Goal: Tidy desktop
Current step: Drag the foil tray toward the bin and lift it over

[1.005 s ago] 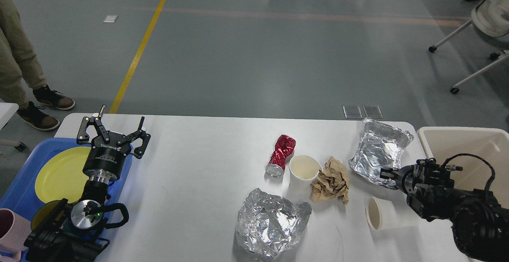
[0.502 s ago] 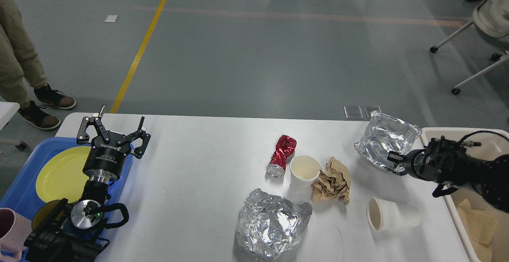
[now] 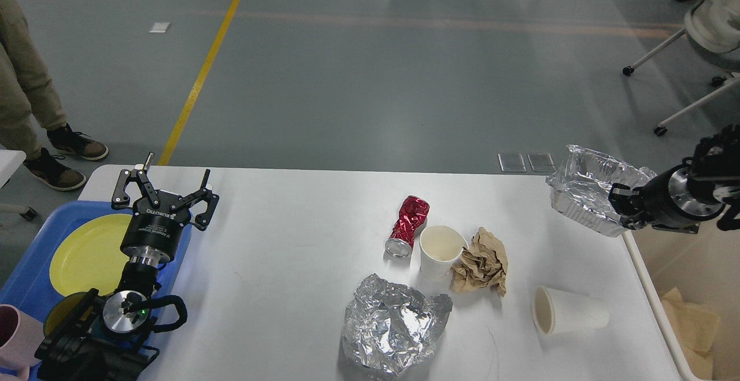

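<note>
Over the far right corner of the desktop (image 3: 289,236), my right gripper (image 3: 620,203) is clamped on a foil tray (image 3: 584,187), lifted clear of the surface. L gripper (image 3: 165,187) hangs over the blue tray (image 3: 34,265) w/ fingers spread wide, nothing in them. Crushed red can (image 3: 409,226), upright paper cup (image 3: 441,249), brown paper wad (image 3: 481,261), foil wad (image 3: 393,324) and tipped cup (image 3: 569,310) sit mid-desk.

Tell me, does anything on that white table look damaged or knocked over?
Yes. On the desktop a red can lies crushed beside an upright paper cup; a second cup lies tipped on its side. There is also crumpled brown paper and crumpled foil.
</note>
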You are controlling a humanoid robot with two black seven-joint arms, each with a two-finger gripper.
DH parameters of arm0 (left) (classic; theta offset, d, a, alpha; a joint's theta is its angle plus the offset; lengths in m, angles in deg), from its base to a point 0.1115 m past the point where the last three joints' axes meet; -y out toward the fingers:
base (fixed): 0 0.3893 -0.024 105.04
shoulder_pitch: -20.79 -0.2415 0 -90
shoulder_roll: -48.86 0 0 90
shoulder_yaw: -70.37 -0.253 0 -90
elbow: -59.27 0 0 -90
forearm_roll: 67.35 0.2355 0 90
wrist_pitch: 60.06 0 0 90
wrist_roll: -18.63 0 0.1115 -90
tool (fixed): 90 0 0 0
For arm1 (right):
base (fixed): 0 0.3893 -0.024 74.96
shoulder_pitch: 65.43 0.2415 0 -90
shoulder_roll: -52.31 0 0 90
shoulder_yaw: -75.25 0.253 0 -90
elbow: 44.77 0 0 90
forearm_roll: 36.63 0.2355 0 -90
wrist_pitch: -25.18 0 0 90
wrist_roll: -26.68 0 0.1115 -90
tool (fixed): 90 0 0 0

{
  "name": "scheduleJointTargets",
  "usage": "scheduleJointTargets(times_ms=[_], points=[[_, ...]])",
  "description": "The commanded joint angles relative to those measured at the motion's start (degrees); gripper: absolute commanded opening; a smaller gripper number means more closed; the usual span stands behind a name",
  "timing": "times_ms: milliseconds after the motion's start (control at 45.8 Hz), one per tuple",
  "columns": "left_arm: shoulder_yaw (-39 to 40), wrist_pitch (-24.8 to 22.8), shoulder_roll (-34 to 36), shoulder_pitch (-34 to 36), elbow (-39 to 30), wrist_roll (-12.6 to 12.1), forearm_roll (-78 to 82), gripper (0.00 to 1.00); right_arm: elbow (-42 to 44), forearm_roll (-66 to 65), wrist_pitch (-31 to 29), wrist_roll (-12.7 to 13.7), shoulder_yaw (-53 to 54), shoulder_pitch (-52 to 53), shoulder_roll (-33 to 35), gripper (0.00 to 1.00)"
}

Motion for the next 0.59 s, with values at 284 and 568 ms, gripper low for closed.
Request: scheduleJointTargets(times_ms=[284,568], points=[[0.0,0.0,0.0,0.0,0.09,0.0,-0.09,0.96,-17.61,3.21,-2.29,-0.12,-15.54,20.26,-0.79,0.0],[0.0,0.0,0.0,0.0,0.0,0.0,-0.09,0.96,-15.52,5.58,3.95,0.05,-19.67,18.69,6.67,0.0]])
